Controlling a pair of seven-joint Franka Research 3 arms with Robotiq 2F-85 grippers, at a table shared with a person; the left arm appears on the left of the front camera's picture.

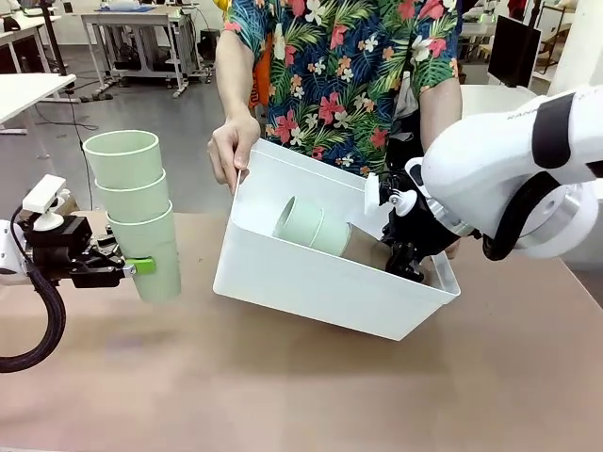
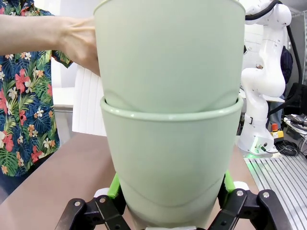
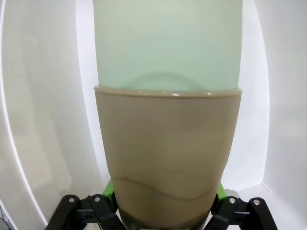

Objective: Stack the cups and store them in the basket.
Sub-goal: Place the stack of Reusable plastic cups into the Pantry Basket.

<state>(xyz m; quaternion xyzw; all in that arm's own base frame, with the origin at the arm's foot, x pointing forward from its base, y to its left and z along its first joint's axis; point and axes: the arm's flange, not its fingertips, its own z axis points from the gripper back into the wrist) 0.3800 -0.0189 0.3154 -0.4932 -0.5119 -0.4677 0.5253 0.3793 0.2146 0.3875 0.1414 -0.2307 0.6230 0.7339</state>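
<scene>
Three pale mint green cups (image 1: 137, 202) stand nested upright at the table's left, above the tabletop. My left gripper (image 1: 132, 266) is shut on the lowest cup (image 2: 170, 163), green pads on both sides. The white basket (image 1: 311, 282) sits tilted at the middle, and the person's hand (image 1: 234, 151) holds its far left rim. Inside it a stack lies on its side: mint cups (image 1: 306, 224) nested in a tan-brown cup (image 1: 366, 249). My right gripper (image 1: 405, 259) reaches into the basket and is shut on the tan-brown cup (image 3: 168, 158), with a mint cup (image 3: 168, 43) rising out of it.
The person in a flowered shirt (image 1: 349, 66) stands at the far side behind the basket. The person's hand (image 2: 76, 43) and the basket wall (image 2: 88, 105) show behind the left stack. Bare brown tabletop (image 1: 283, 377) lies in front of the basket.
</scene>
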